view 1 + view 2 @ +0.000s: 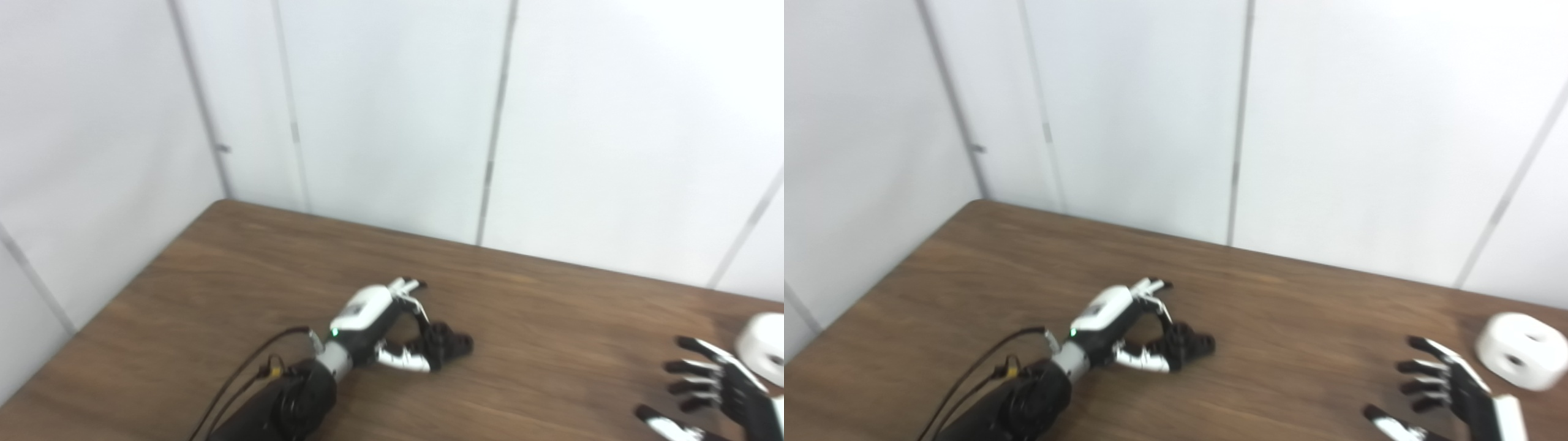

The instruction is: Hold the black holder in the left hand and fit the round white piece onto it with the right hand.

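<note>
The black holder (447,344) lies on the brown table (245,269) near its middle. My left hand (392,324) reaches over it, fingers and thumb curled around its left side; whether the holder is lifted cannot be told. The round white piece (1521,350), a short drum with dark holes in its side, rests on the table at the far right. My right hand (1445,386) hovers just left of it with fingers spread apart, holding nothing and not touching the piece.
White wall panels (392,110) stand right behind the table's far edge. The table's left edge (122,288) runs diagonally. A black cable (245,367) trails along my left forearm.
</note>
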